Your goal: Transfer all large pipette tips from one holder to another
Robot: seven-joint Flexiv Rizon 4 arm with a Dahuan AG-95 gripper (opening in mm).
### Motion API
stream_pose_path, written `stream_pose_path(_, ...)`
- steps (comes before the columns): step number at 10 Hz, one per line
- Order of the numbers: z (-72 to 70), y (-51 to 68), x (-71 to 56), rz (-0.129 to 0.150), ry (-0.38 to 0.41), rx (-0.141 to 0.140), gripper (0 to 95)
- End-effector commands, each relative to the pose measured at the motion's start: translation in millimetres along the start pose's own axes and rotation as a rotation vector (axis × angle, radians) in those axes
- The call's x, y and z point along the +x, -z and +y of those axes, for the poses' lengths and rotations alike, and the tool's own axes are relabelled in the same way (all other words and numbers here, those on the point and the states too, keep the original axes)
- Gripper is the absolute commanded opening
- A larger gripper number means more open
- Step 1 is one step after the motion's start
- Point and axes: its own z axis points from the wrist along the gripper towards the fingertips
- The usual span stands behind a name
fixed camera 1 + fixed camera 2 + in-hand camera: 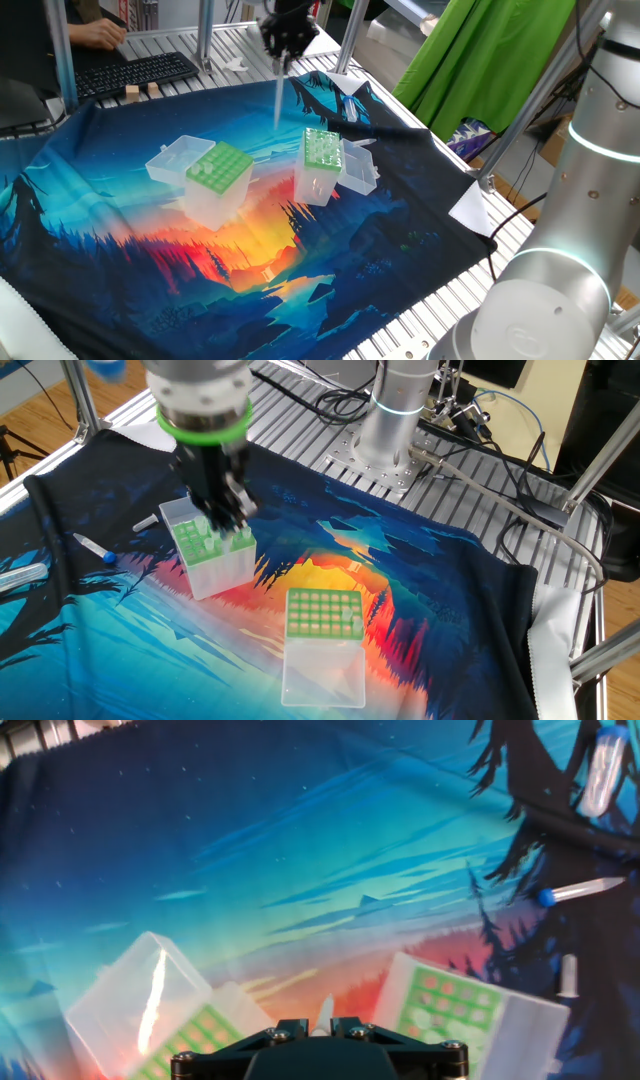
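Above the printed cloth covering the surface, I see the gripper pointing straight down with its jaws pinching one large pipette tip at its wide end. That tip is a slender, translucent whitish cone; its long axis runs vertical, narrow end down, hanging clear in the air between the two boxes.

From the one fixed view, the wide-holed holder with the light-green top sits left, its clear lid hinged open beside it. The fine-holed holder with the darker-green top stands right, lid open behind it. Both are apart from the tip.

From the hand view, only the tip's pale body shows between the black fingers.

No brand, label or writing is legible to me on either box or on the tip.
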Motion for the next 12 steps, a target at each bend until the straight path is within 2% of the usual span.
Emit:
stream_pose_path(1,-21.7,8.1,4.8,0.005,0.029,-0.018,0.0)
stream_pose_path(3,-40.0,12.6,9.1,0.001,0.067,-0.018,0.0)
stream_pose_path(5,-53.1,12.4,10.3,-0.003,0.097,-0.017,0.0)
stream_pose_path(7,-67.6,8.8,10.0,-0.017,0.134,-0.02,0.0)
stream_pose_path(10,-81.6,2.1,10.1,-0.034,0.169,-0.02,0.0)
stream_pose_path(12,-86.9,-2.2,12.0,-0.034,0.173,-0.021,0.0)
